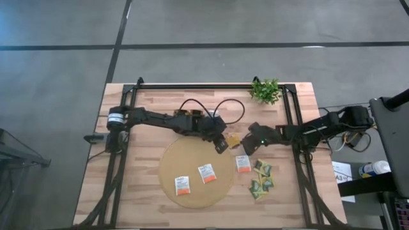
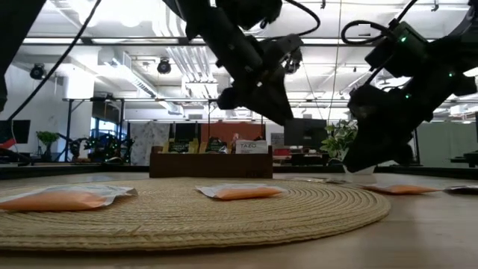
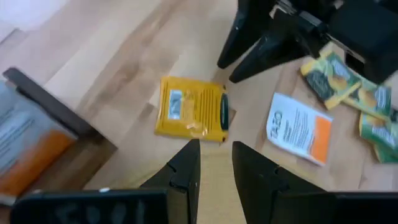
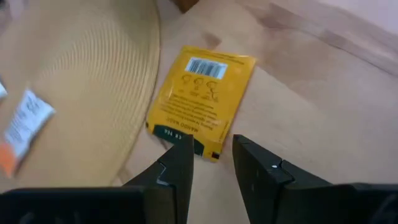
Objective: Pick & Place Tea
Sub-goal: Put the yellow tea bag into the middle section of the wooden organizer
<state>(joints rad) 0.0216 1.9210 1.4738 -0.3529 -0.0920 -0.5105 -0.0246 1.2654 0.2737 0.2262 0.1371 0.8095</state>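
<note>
A yellow tea sachet [image 4: 202,99] lies flat on the bare wooden table [image 1: 137,191], just beside the rim of the round woven mat [image 1: 169,160], with both grippers poised over it and neither touching it. The left gripper [image 3: 216,163] hovers above it with its jaws a little apart and empty; the right gripper [image 4: 211,158] faces it from the other side, jaws likewise apart and holding nothing.

Two white-and-orange sachets [image 1: 206,172] rest on the mat, and a third white-and-orange sachet [image 1: 243,163] lies just off its edge on the wood. A small cluster of green-and-yellow sachets [image 1: 261,179] sits loose on the table beyond that, near the right arm.

In the low view a dark brown tray [image 2: 210,161] stands at the far side of the table with packets upright in it; which compartments they occupy cannot be told. A small green plant [image 1: 265,91] stands at the table's far edge.

Judged from this layout, the job looks only partly done: several sachets remain scattered, and the yellow one appears to be the next pick.
</note>
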